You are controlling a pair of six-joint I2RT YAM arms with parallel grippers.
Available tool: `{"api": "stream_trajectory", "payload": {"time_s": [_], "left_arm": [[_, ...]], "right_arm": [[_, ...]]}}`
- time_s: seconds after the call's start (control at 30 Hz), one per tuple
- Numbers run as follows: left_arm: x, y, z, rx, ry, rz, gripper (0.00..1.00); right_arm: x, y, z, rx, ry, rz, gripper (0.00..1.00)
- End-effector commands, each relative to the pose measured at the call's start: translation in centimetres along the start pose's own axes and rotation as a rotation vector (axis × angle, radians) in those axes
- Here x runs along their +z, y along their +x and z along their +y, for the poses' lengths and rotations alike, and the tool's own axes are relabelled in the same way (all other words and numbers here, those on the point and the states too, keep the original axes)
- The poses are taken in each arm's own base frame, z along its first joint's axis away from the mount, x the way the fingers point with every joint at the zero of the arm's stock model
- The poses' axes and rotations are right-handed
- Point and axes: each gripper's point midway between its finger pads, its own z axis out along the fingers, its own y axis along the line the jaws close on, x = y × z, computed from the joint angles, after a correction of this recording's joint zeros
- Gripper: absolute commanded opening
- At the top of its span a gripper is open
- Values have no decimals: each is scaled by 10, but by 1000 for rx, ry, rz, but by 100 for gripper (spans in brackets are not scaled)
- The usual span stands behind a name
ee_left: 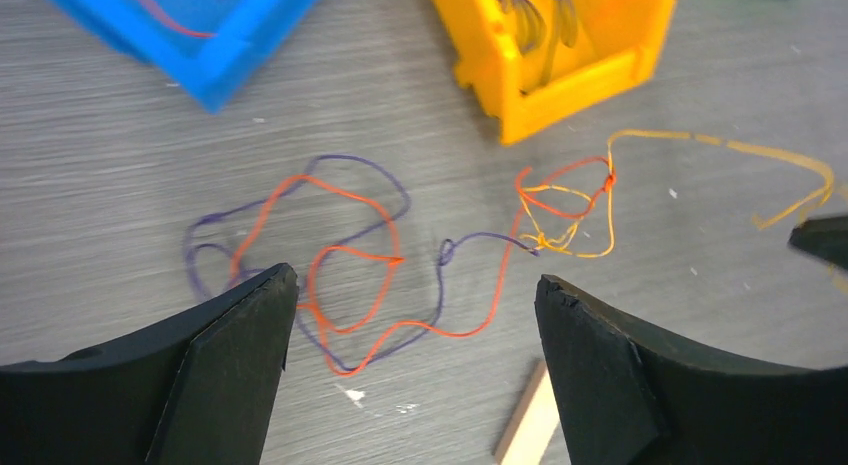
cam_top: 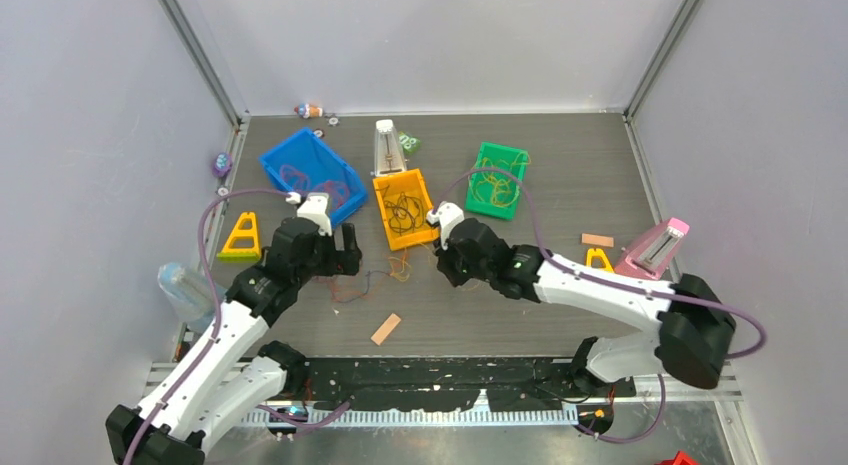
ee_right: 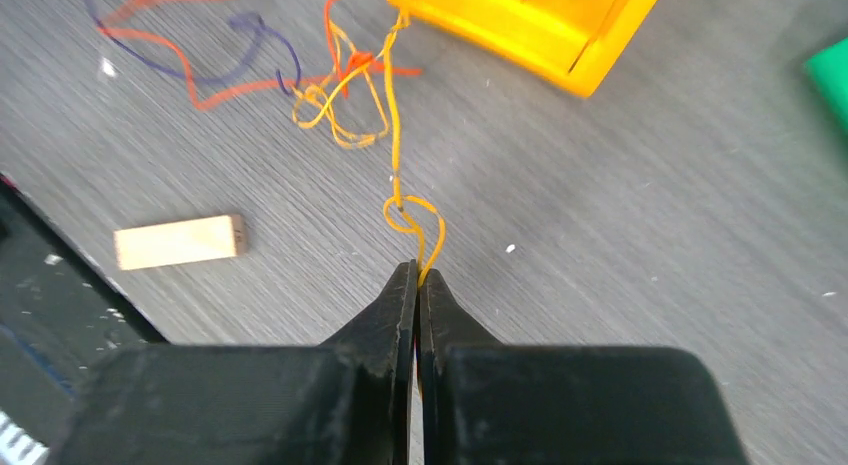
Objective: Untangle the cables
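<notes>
Grey table [cam_top: 480,325]: cables [ee_left: 398,257] run sideways, apparently into right claw [ee_right: 418,275].

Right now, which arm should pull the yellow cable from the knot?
Probably the right arm: its jaws are shut on the yellow cable leading to the knot. The left arm has open jaws above the orange cable and purple cable.

The thin orange-red wire [ee_left: 360,253] and thin purple wire [ee_left: 350,157] are sprawled flat on the tabletop [ee_left: 400,75] in loose, overlapping loops. At their 3 o'clock end they snag into a small knot with the thin yellow wire [ee_left: 700,138]. That one runs off toward 3 o'clock, fairly slack, with its end loop pinched in the right pincer [ee_right: 417,270].
</notes>
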Motion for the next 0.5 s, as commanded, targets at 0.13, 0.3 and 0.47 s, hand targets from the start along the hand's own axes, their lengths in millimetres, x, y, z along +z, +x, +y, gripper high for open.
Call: {"api": "stream_trajectory", "payload": {"time_s": [0.13, 0.3, 0.47], "left_arm": [[14, 23, -80, 78, 449, 20, 91], [25, 43, -101, 192, 540, -25, 94], [25, 27, -102, 179, 571, -286, 98]], "right_arm": [[-80, -94, -2, -4, -2, -211, 5], [-106, -117, 6, -4, -41, -232, 5], [-123, -136, 11, 3, -73, -272, 5]]}}
